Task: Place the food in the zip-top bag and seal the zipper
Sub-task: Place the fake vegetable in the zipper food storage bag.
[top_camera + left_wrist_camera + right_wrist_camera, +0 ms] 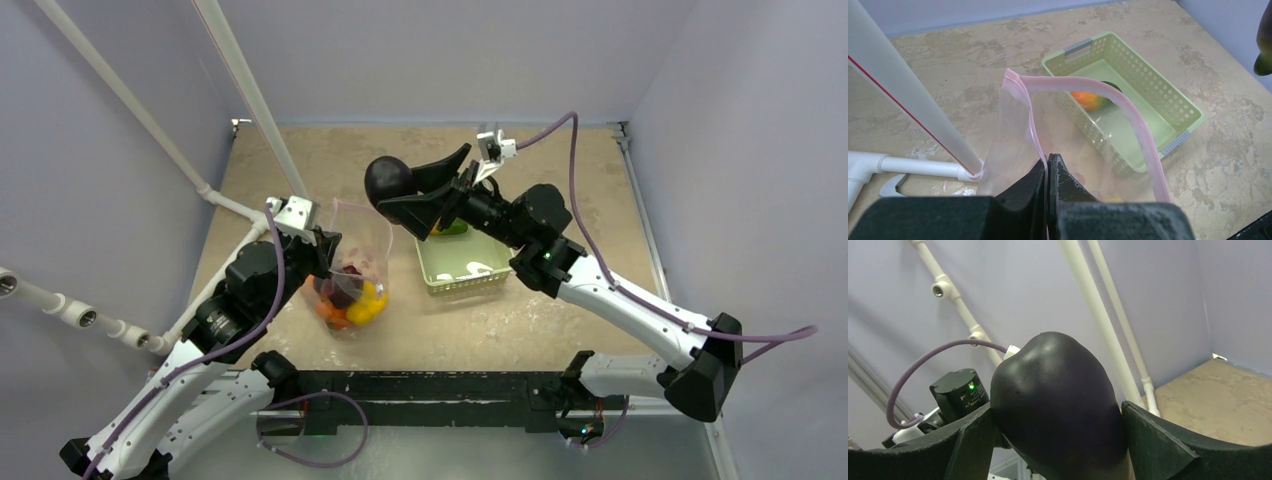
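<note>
My right gripper (408,192) is shut on a dark purple eggplant (385,175) and holds it high in the air, above and just right of the zip-top bag (362,232). In the right wrist view the eggplant (1053,380) fills the space between both fingers (973,440). My left gripper (1048,161) is shut on the near side of the pink zipper (1143,135), holding the bag's mouth open. Red, orange and yellow food (350,296) lies inside the bag. Another orange-and-green piece of food (1088,100) sits in the basket.
The pale green basket (480,285) stands on the table right of the bag, below my right arm. A slanted white pipe (908,100) runs close to the bag's left side. Pale lavender walls enclose the table on three sides.
</note>
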You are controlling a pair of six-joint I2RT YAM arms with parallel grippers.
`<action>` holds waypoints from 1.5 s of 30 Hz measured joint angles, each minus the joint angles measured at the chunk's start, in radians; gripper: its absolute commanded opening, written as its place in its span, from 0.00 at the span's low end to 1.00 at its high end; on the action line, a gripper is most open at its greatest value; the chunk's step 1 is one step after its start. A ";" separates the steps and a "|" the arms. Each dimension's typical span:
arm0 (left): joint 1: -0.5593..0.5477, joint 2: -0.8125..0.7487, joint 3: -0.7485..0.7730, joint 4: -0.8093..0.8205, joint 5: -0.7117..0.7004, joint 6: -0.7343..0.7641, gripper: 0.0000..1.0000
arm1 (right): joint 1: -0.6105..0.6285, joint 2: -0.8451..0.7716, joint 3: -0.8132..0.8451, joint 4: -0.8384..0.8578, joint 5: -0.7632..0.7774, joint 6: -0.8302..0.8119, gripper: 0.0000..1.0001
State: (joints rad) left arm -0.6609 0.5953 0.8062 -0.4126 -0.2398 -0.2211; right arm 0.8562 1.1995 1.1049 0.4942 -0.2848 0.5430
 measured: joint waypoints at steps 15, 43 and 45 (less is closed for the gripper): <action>0.000 0.000 0.000 0.000 0.000 0.000 0.00 | 0.060 0.130 -0.067 0.200 -0.023 0.068 0.41; 0.006 -0.008 0.000 -0.014 -0.019 0.000 0.00 | 0.138 0.282 -0.104 0.132 0.131 0.066 0.40; 0.006 -0.009 0.000 -0.024 -0.028 0.001 0.00 | 0.145 0.287 -0.104 0.108 0.154 0.065 0.41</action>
State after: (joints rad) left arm -0.6544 0.5865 0.8062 -0.4362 -0.2680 -0.2203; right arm 1.0008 1.4864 1.0008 0.6025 -0.1307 0.6083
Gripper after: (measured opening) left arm 0.003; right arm 0.867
